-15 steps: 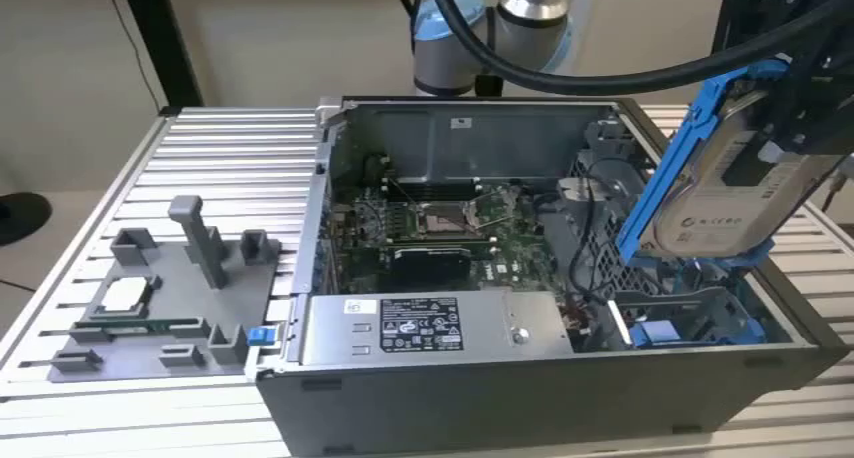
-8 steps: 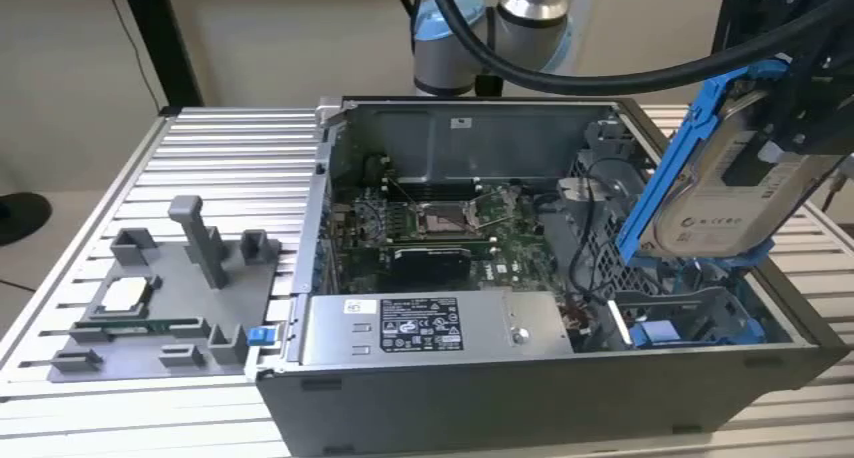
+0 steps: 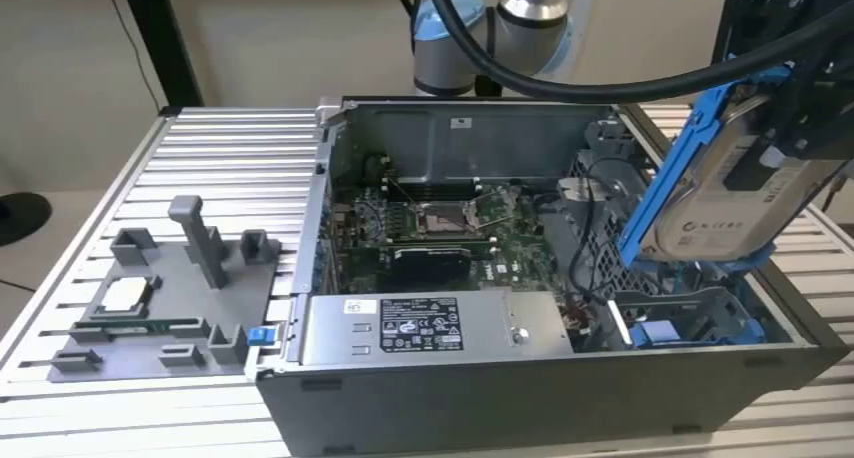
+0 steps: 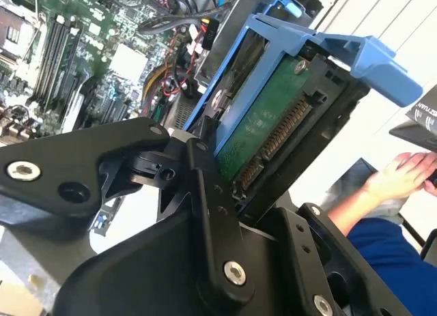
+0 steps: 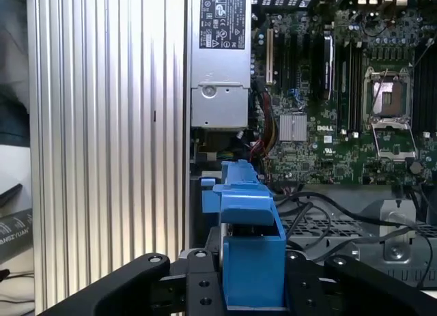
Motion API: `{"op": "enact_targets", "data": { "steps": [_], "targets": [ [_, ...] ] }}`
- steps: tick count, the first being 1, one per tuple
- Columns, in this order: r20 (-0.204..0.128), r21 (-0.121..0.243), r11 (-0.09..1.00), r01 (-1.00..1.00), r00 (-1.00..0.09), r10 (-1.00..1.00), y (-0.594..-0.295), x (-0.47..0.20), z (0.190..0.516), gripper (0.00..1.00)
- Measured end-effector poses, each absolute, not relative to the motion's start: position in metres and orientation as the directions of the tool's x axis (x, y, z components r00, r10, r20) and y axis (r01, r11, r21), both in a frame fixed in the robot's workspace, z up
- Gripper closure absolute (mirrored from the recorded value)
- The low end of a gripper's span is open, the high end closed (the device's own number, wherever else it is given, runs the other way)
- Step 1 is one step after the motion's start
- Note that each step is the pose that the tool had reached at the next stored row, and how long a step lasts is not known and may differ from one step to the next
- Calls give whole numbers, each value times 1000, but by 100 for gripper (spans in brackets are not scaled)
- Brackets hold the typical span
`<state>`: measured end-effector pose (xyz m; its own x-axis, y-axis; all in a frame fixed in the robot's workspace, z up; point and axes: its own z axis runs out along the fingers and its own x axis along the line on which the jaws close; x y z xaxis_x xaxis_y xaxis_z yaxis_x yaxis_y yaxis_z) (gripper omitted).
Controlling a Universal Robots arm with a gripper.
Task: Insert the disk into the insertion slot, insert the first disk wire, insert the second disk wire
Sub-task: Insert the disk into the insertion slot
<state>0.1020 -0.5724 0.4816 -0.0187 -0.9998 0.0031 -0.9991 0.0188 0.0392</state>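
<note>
The disk (image 3: 727, 193), silver-grey with a white label, sits in a bright blue carrier (image 3: 667, 178) and hangs nearly upright above the open computer case, toward the exterior view's right. My gripper (image 3: 801, 108) is shut on it from above. The second wrist view shows the disk's green circuit board (image 4: 266, 125) and connector edge between my black fingers (image 4: 205, 186). In the first wrist view the blue carrier (image 5: 249, 241) stands between the gripper's sides. The insertion slot (image 3: 681, 323), a bay with blue parts, lies below the disk. Black wires (image 5: 321, 213) cross the perforated cage; which are the disk wires I cannot tell.
A grey power-supply box (image 3: 427, 328) with a white sticker lies along the case's front. The motherboard (image 3: 441, 228) fills the case floor. A grey fixture with small parts (image 3: 160, 298) sits on the ribbed table at the exterior view's left. A person's hand (image 4: 403, 173) is beyond the table.
</note>
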Motion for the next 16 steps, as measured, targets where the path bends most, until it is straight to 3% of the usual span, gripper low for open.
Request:
{"op": "enact_targets", "data": {
  "steps": [16],
  "targets": [
    [1, 34, 19, -999, -19, -1000, -580, 117, 458, 100]
  ]
}}
